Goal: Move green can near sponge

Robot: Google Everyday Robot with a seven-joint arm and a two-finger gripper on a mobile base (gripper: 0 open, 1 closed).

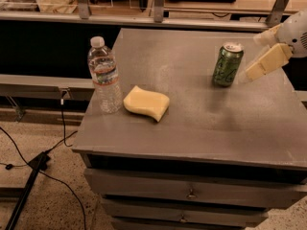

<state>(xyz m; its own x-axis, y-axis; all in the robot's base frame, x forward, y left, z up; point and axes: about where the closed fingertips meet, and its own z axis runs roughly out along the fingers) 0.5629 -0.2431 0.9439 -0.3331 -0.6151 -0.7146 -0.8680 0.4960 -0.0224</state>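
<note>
Grey counter (192, 119) | 1 green can (227, 64) upright | 1 sponge (146, 102) beside 1 water bottle (104, 75), apart from can | 1 end effector (253, 56) wide, empty, near can

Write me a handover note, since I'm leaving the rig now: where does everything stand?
Gripper: open, empty, over the table's right side, just right of the can, apart from it.
Can: upright, back right of the table.
Sponge: lies front left, next to the bottle.
Done: nothing moved yet; the can is far from the sponge.
Left: grasp the can, carry it left, set it by the sponge.
</note>
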